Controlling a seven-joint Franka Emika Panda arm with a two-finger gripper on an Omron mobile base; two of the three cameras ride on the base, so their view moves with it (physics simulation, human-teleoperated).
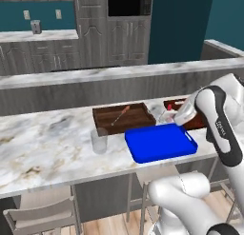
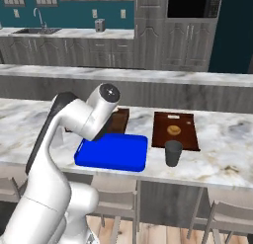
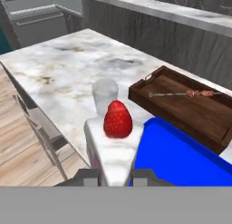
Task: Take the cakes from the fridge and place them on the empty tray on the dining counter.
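In the hand view my gripper [image 3: 115, 175] is shut on a white cake slice [image 3: 111, 148] topped with a red strawberry [image 3: 118, 119]. The slice hangs over the far right corner of the bright blue tray [image 3: 181, 159], which is bare. In the left base view the hand [image 1: 183, 112] hovers at the far right edge of the blue tray [image 1: 159, 142] on the marble dining counter [image 1: 43, 143]. In the right base view my arm hides the hand, above the tray [image 2: 113, 153]. The fridge is out of view.
A dark wooden tray [image 1: 123, 117] holding a skewer sits just behind the blue one. A clear glass [image 1: 99, 141] stands left of it. A reddish board [image 2: 174, 130] with a round cookie and a dark cup [image 2: 173, 153] lie to the right. Stools [image 1: 43, 215] stand under the counter edge.
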